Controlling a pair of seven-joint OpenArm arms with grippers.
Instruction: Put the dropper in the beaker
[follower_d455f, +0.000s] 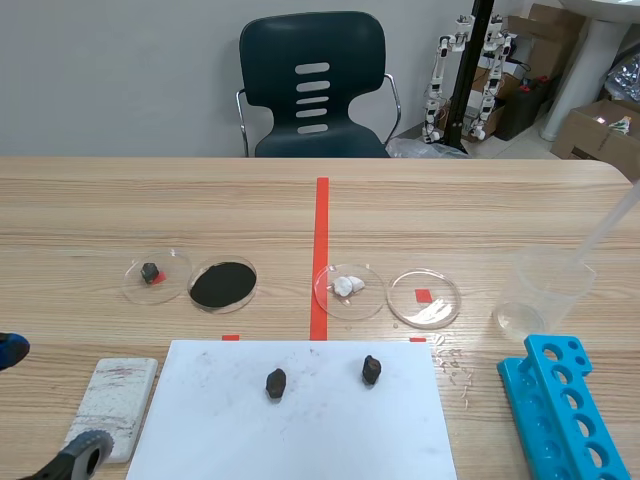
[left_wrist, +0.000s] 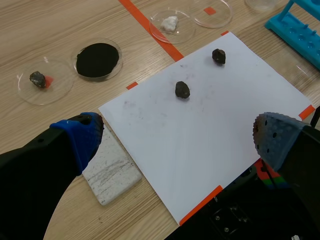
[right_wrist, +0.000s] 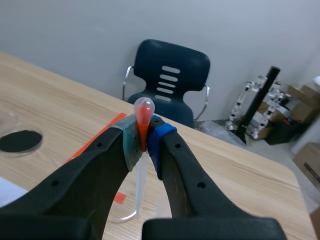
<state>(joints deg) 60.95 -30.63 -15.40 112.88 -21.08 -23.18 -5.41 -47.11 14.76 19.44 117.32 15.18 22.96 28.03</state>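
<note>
Tilting in from the scene's right edge, the dropper slants down to the mouth of the beaker; how far its tip sits inside cannot be told. The right end effector is clenched on the dropper just under its bulb, which shows red inside, and the stem hangs down between the fingers. The right arm itself is out of the scene view. The left end effector hangs low at the near left, released, its fingers spread wide over the near-left corner of a white sheet and a white block beside it. The beaker stands near the right edge of the worktop. A blue rack lies just beside it on the robot's side, and a clear dish sits near its left. Open wood runs from the beaker back to the far edge, where a dark chair stands.
</note>
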